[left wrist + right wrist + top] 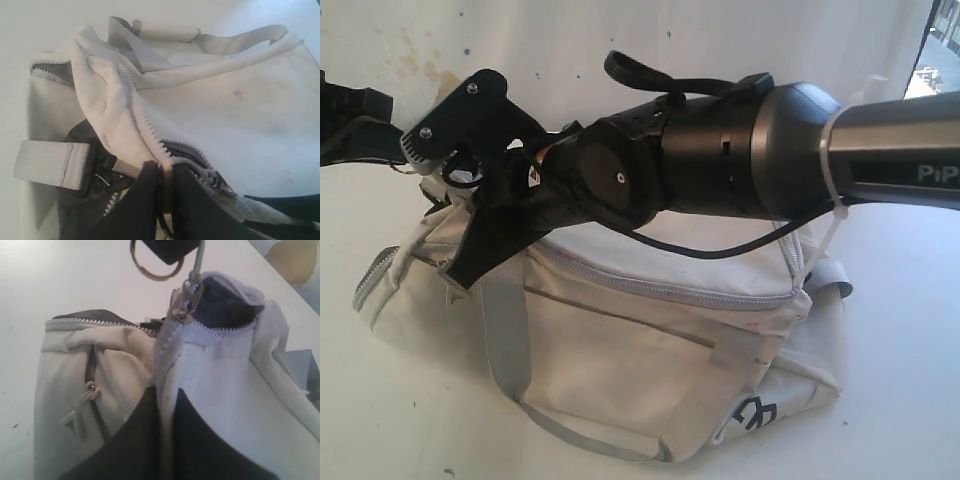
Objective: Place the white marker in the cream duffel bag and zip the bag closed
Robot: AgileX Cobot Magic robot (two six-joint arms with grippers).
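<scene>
Right arm (740,150) level over cream duffel bag (650,330) | right hand (163,392) pinching its zipper seam (167,345) | left hand (165,167) likewise

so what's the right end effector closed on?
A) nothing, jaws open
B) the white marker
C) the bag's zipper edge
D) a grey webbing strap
C: in the right wrist view the right end effector has its fingers pinched together on the zipper edge of the cream duffel bag.
</scene>
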